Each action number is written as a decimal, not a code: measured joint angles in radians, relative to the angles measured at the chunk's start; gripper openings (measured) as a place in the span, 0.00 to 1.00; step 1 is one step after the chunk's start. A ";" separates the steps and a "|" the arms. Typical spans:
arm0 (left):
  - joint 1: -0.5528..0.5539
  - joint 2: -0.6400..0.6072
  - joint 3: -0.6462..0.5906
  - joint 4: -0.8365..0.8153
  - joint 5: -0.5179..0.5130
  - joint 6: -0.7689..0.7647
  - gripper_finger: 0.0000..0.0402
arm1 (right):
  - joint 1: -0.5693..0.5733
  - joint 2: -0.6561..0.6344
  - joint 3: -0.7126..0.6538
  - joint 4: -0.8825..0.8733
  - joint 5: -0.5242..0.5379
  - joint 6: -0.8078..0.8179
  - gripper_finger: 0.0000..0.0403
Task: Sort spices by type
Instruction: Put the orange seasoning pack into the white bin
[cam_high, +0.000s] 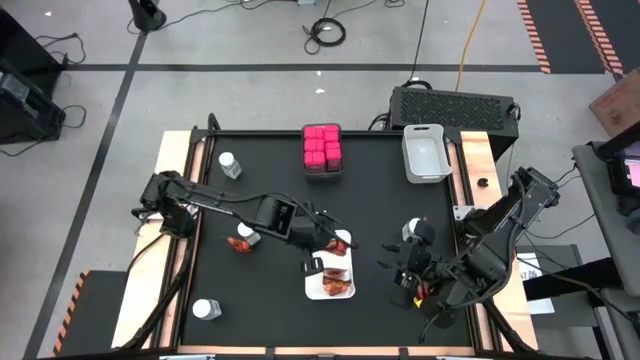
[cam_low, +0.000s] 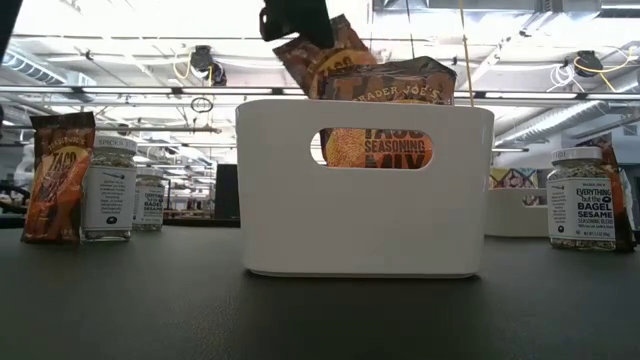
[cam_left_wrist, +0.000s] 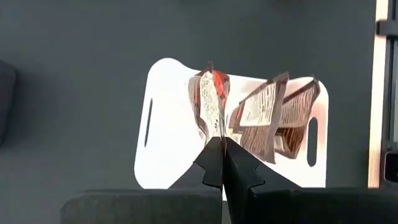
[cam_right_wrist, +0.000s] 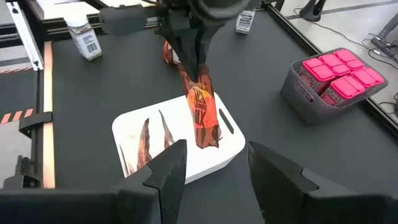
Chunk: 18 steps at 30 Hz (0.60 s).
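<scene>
My left gripper (cam_high: 328, 240) hangs over the white tray (cam_high: 312, 285) and is shut on a crinkly red-orange packet (cam_left_wrist: 211, 102). Two more packets (cam_left_wrist: 273, 118) stand in the tray on their lower edges. Another packet (cam_high: 238, 243) stands on the table to the tray's left, beside a clear white-capped jar (cam_high: 248, 233). Pink cube boxes (cam_high: 322, 148) sit in a grey bin at the far edge. My right gripper (cam_right_wrist: 214, 155) is open, right of the tray, touching nothing. My left gripper pinches the packet's top edge (cam_left_wrist: 219, 134) between its two fingers, coming from above and pointing down. The packet hangs below the fingers, tilted, with its lower end (cam_right_wrist: 210, 138) down in the tray beside the other packets; whether it rests on the tray floor I cannot tell.
More jars stand at the far left (cam_high: 230, 165), the near left (cam_high: 207, 309) and by my right gripper (cam_high: 413, 230). A pale bin (cam_high: 427, 152) sits at the far right. Open black tabletop lies between the tray and the far bins.
</scene>
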 joint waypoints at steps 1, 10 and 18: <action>0.000 0.004 0.000 0.001 0.006 0.000 0.00 | 0.002 0.000 0.000 0.001 0.000 0.000 0.41; 0.006 0.005 0.000 0.005 0.122 -0.002 0.00 | 0.003 0.000 0.000 0.001 0.012 0.000 0.41; 0.036 0.030 0.001 0.000 0.156 0.031 0.00 | 0.001 0.000 0.000 0.025 0.086 -0.019 0.41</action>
